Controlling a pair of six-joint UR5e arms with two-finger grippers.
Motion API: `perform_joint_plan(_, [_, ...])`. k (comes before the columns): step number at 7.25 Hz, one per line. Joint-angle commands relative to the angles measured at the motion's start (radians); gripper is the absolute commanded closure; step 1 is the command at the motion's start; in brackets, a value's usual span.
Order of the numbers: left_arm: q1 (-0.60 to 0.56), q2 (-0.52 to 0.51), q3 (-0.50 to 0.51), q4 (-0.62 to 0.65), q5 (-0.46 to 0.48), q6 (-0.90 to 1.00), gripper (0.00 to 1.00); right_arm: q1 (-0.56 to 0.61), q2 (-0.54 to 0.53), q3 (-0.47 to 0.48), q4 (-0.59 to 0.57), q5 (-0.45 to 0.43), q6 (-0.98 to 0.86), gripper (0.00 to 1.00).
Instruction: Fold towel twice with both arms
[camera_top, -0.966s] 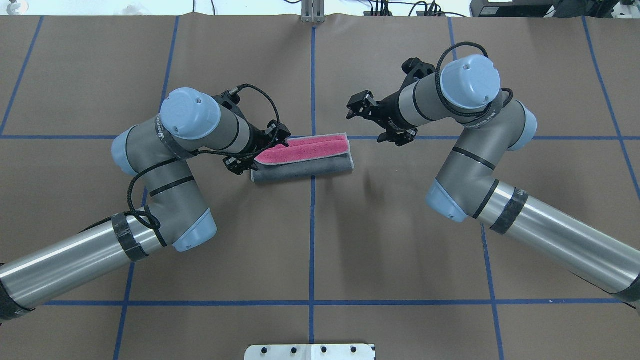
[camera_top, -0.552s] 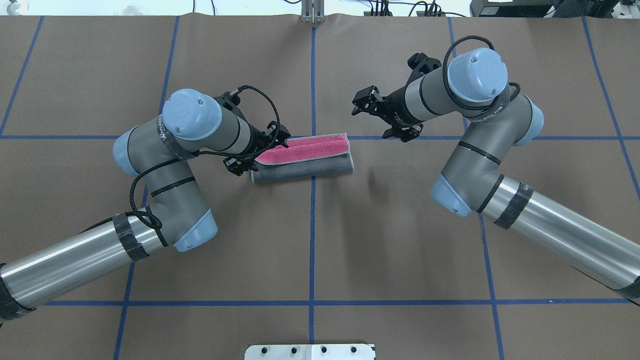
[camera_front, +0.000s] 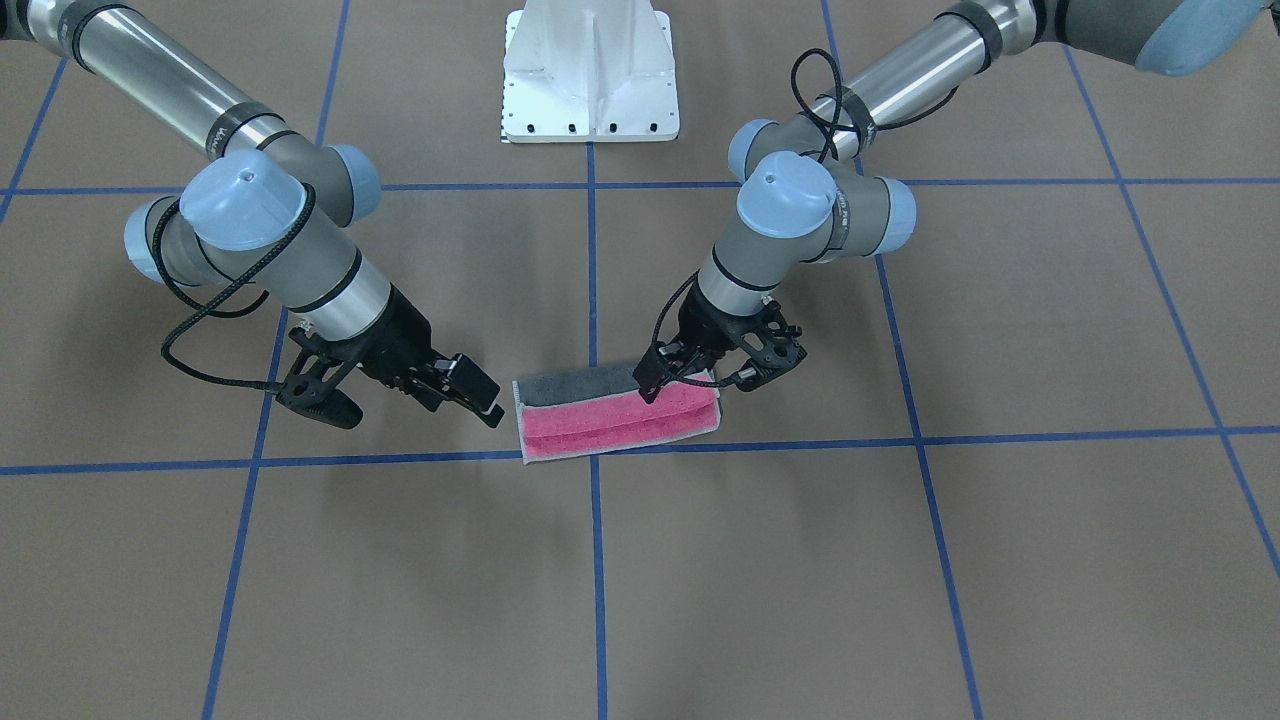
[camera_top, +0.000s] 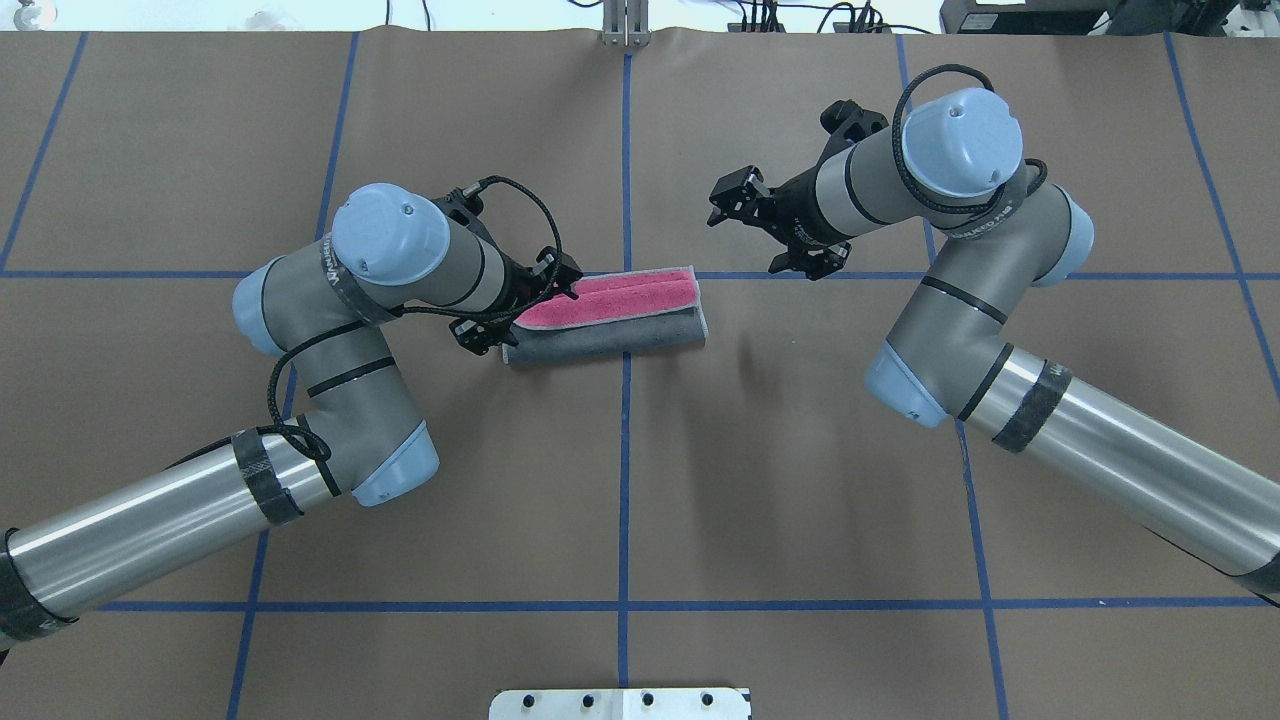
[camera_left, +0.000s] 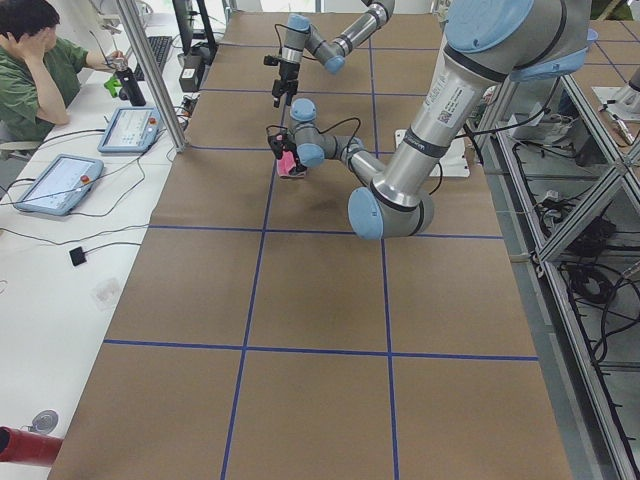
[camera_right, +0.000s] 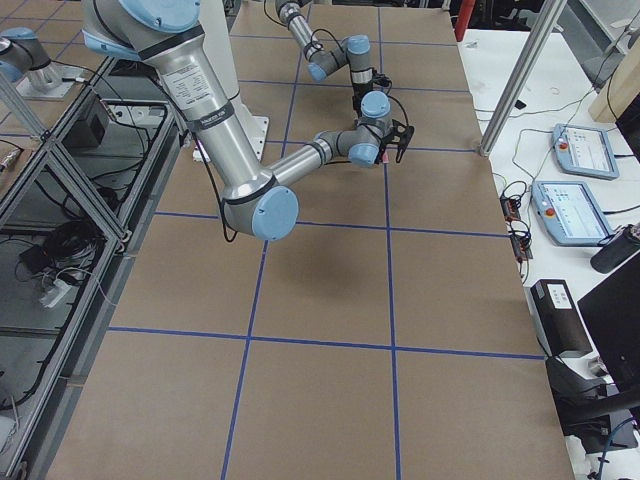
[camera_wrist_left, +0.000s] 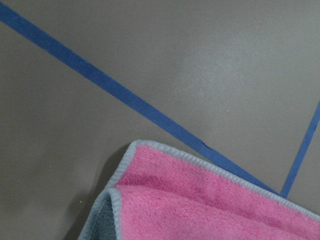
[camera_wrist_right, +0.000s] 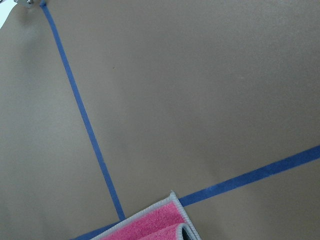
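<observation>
The towel (camera_top: 620, 322) lies on the desk (camera_top: 640, 480) as a narrow strip, pink over grey, so the first fold looks done. The left pincer (camera_top: 524, 312) stands wide at the strip's end, one finger on the pink edge. The right pincer (camera_top: 748, 232), also wide, hangs clear of the other end. Next, probably, one end must be pinched and carried over to the other.

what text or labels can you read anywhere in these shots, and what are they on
Nothing reads clearly enough to quote.
Band on the left arm: white lettering, too blurred to read.
Band on the right arm: white lettering, too blurred to read.
Tablet screens on the side bench: too small to read.
Towel and table paper: no print visible.
</observation>
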Motion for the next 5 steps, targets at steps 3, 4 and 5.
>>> perform_joint_plan(3, [0.010, -0.029, 0.047, -0.031, 0.021, -0.001, 0.01, 0.002, -0.009, 0.000, 0.000, 0.001, -0.008, 0.00])
perform_joint_plan(4, [0.010, -0.030, 0.049, -0.032, 0.021, 0.000, 0.01, 0.003, -0.009, 0.000, 0.001, 0.002, -0.008, 0.00])
perform_joint_plan(5, [0.007, -0.032, 0.053, -0.032, 0.022, 0.000, 0.01, 0.003, -0.010, 0.000, 0.000, 0.001, -0.008, 0.00])
